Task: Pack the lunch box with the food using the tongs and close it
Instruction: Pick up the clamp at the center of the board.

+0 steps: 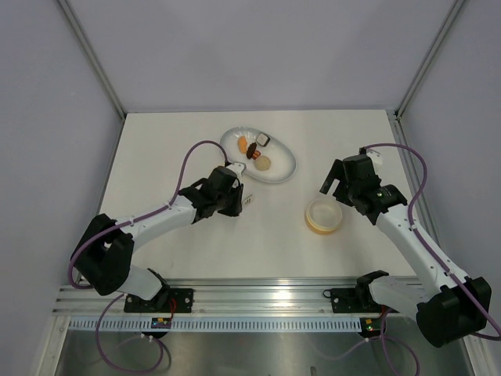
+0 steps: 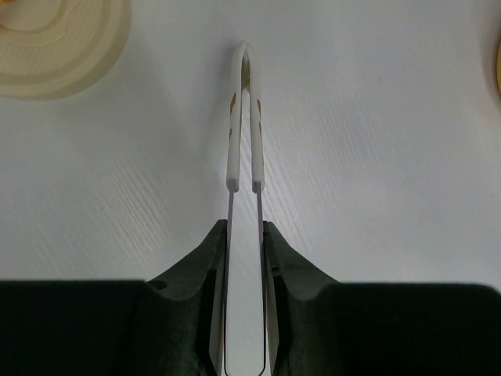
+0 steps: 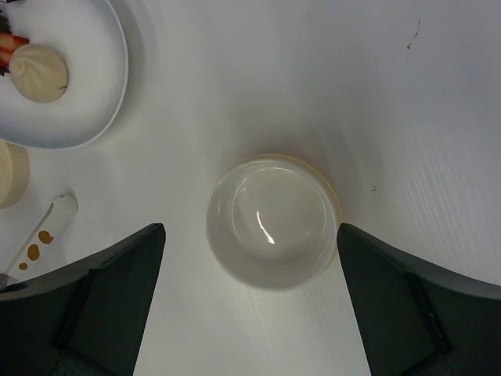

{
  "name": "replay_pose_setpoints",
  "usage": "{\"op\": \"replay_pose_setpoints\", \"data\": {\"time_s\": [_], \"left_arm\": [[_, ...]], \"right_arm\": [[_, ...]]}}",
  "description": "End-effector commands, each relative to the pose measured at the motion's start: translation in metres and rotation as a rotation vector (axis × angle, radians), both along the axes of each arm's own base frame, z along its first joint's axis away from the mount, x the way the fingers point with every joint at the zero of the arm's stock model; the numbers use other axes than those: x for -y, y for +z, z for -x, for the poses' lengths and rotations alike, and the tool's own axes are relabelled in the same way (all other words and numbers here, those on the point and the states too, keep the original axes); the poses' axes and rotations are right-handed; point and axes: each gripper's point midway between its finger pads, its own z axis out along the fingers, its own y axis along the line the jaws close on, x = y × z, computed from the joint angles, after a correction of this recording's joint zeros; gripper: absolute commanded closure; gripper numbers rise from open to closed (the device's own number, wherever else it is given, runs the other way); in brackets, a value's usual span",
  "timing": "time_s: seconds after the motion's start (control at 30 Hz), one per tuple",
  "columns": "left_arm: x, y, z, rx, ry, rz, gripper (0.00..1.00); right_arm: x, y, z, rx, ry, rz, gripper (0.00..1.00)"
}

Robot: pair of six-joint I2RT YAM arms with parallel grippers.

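The lunch box (image 1: 324,215) (image 3: 270,223) is a round pale-yellow tub standing open and empty on the table. My right gripper (image 1: 344,186) (image 3: 250,229) hovers over it, open, with a finger on each side and apart from its wall. My left gripper (image 1: 231,192) (image 2: 244,231) is shut on the tongs (image 2: 232,149) (image 1: 250,201), whose white-sleeved tips meet with nothing between them. Its lid (image 2: 55,39) (image 3: 8,172) lies flat beside the tongs' tips. The food sits in the white oval dish (image 1: 282,174): an orange piece (image 1: 243,145), a dark reddish one (image 1: 253,154), a pale beige round one (image 1: 264,162) (image 3: 37,72), a white-and-black one (image 1: 264,140).
The oval dish (image 3: 86,117) stands at the back middle of the white table, just beyond the left gripper. The frame's posts rise at the back corners, and the aluminium rail (image 1: 258,286) runs along the near edge.
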Motion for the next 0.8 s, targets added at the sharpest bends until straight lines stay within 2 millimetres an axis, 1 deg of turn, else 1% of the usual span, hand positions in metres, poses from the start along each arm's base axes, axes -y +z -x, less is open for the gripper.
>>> {"op": "replay_pose_setpoints", "data": {"time_s": [0.0,0.03,0.13,0.17,0.2,0.23,0.27,0.3,0.33,0.37,0.4,0.43,0.47,0.5,0.53,0.6,0.63,0.77], "left_arm": [[0.005,0.008,-0.010,0.041,0.010,0.011,0.82],[0.005,0.009,-0.009,0.039,0.007,0.011,0.83],[0.005,0.020,-0.011,0.045,0.003,0.010,0.87],[0.005,0.028,-0.011,0.058,-0.006,0.010,0.87],[0.008,0.044,-0.016,0.087,-0.009,0.021,0.88],[0.006,0.050,-0.015,0.087,-0.015,0.008,0.88],[0.003,0.061,-0.019,0.117,-0.018,-0.005,0.88],[0.007,0.082,-0.026,0.153,-0.022,0.006,0.88],[0.002,0.087,-0.025,0.143,-0.027,-0.015,0.88],[0.002,0.095,-0.028,0.157,-0.041,-0.026,0.88],[0.002,0.099,-0.033,0.158,-0.043,-0.038,0.87],[0.003,0.113,-0.038,0.171,-0.044,-0.038,0.87],[0.003,0.117,-0.043,0.183,-0.049,-0.054,0.86],[0.005,0.115,-0.048,0.176,-0.052,-0.068,0.86],[0.009,0.128,-0.055,0.197,-0.051,-0.060,0.86],[0.013,0.133,-0.065,0.207,-0.052,-0.069,0.86],[0.019,0.136,-0.074,0.206,-0.050,-0.071,0.85],[0.032,0.136,-0.094,0.195,-0.052,-0.063,0.83]], "right_arm": [[-0.004,0.015,-0.008,0.039,-0.006,-0.031,0.01],[-0.004,0.015,-0.008,0.039,-0.008,-0.031,0.01],[-0.003,0.016,-0.008,0.041,-0.006,-0.029,0.01],[-0.003,0.016,-0.008,0.041,-0.006,-0.029,0.01],[-0.003,0.016,-0.007,0.039,-0.007,-0.026,0.01],[-0.003,0.016,-0.006,0.039,-0.007,-0.024,0.01],[-0.002,0.018,-0.006,0.045,-0.010,-0.026,0.01],[-0.002,0.019,-0.006,0.048,-0.011,-0.026,0.01],[-0.002,0.019,-0.006,0.047,-0.010,-0.028,0.01],[-0.002,0.020,-0.006,0.051,-0.012,-0.028,0.01],[-0.002,0.021,-0.006,0.054,-0.010,-0.029,0.01],[-0.002,0.022,-0.006,0.055,-0.012,-0.032,0.01],[-0.002,0.023,-0.006,0.058,-0.012,-0.033,0.01],[-0.002,0.024,-0.006,0.060,-0.012,-0.033,0.01],[-0.002,0.025,-0.006,0.064,-0.012,-0.035,0.01],[-0.001,0.026,-0.006,0.062,-0.014,-0.032,0.00],[-0.001,0.027,-0.005,0.062,-0.015,-0.031,0.01],[0.001,0.029,-0.003,0.065,-0.019,-0.029,0.01]]}}
